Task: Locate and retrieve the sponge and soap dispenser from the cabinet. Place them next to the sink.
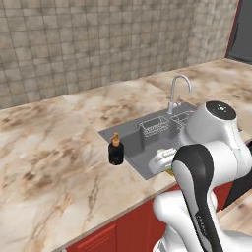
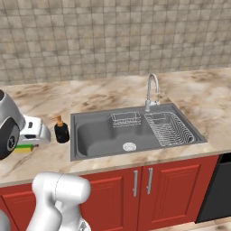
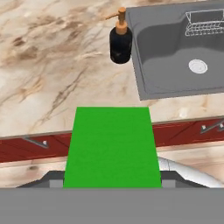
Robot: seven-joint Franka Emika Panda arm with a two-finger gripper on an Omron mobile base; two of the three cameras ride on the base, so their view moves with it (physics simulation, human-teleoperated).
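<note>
Hand view: we hold one sponge (image 3: 112, 146) over the tabletop (image 3: 48, 74) edge, jaws clamped on it.
We count one soap dispenser (image 3: 120, 40), standing on the tabletop just beside the sink (image 3: 153, 83) and its left rim, one faucet (image 2: 152, 90), and two wire racks. We can read no labels or writing anywhere.

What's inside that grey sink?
Inside the sink sit a round drain, a small wire basket at the back and a larger wire rack on the right. The floor under the rack is partly covered.
</note>
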